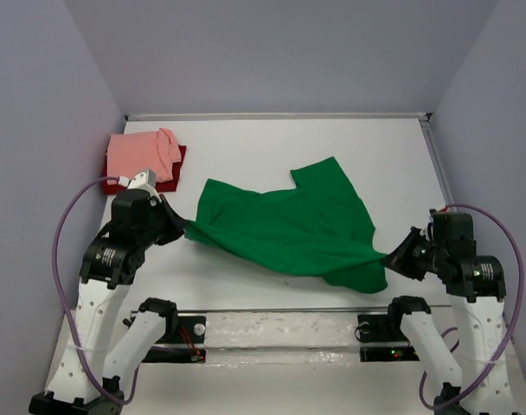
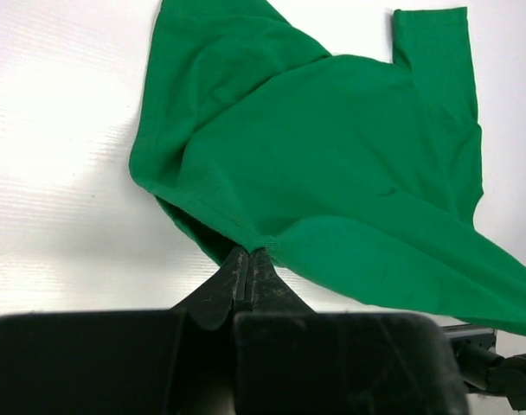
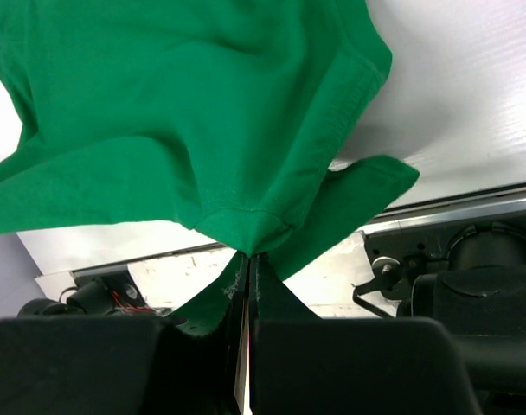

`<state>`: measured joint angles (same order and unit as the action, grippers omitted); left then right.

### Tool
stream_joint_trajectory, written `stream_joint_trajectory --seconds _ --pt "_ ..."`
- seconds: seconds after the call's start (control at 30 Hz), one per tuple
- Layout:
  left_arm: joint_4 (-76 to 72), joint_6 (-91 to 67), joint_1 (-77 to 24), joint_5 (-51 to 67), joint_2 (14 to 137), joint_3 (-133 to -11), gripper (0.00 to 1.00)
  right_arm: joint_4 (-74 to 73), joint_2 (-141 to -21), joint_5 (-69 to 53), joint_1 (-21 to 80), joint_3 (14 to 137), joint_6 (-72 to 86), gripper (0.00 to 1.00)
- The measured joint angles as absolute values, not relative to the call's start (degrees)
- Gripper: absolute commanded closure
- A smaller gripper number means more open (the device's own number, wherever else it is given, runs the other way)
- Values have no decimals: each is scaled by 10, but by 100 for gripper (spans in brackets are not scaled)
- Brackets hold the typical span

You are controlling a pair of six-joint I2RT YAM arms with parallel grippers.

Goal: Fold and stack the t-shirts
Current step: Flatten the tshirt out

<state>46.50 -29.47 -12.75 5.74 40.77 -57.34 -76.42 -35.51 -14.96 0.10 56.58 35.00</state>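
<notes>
A bright green t-shirt (image 1: 289,220) hangs stretched between my two grippers above the white table (image 1: 272,138). My left gripper (image 1: 183,227) is shut on its left edge; in the left wrist view the cloth (image 2: 332,147) runs into the closed fingertips (image 2: 248,252). My right gripper (image 1: 391,256) is shut on the shoulder at its right end, and the right wrist view shows green fabric (image 3: 185,112) pinched at the tips (image 3: 249,254). A salmon pink t-shirt (image 1: 142,154) lies folded on a dark red t-shirt (image 1: 175,173) at the back left.
A metal rail (image 1: 280,328) with the arm bases runs along the near edge. Lilac walls close in the back and both sides. The pink and red stack sits just behind my left arm (image 1: 125,242).
</notes>
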Motion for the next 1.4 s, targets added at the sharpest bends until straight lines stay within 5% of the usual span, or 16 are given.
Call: stream_joint_trajectory --seconds 0.13,0.2,0.3,0.47,0.57,0.7,0.8,0.83,1.0,1.33,1.4 --pt "479 -299 -128 58 405 -569 79 -775 -347 -148 1 562 351 62" --pt "486 -307 -128 52 403 -570 55 -779 -346 -139 1 569 352 48" --pt "510 -322 -128 21 391 -575 27 -781 -349 -123 1 596 349 40" --pt "550 -335 -128 -25 375 -609 2 -779 -358 -113 1 635 344 39" --pt "567 -347 -128 -51 363 -627 3 -781 -366 -109 1 639 337 45" --pt "559 -342 -128 -62 361 -630 26 -767 -415 -126 1 647 323 98" --pt "516 -324 -128 -32 413 -618 44 -714 -485 -157 1 634 317 100" --pt "495 -322 -128 -20 442 -611 61 -693 -515 -161 3 634 316 100" --pt "376 -307 -143 28 619 -595 100 -603 -711 -160 19 682 287 100" --pt "286 -261 -173 71 884 -700 100 -514 -1039 -171 96 899 231 100" --pt "275 -255 -173 78 918 -722 92 -516 -1084 -178 99 945 220 100"
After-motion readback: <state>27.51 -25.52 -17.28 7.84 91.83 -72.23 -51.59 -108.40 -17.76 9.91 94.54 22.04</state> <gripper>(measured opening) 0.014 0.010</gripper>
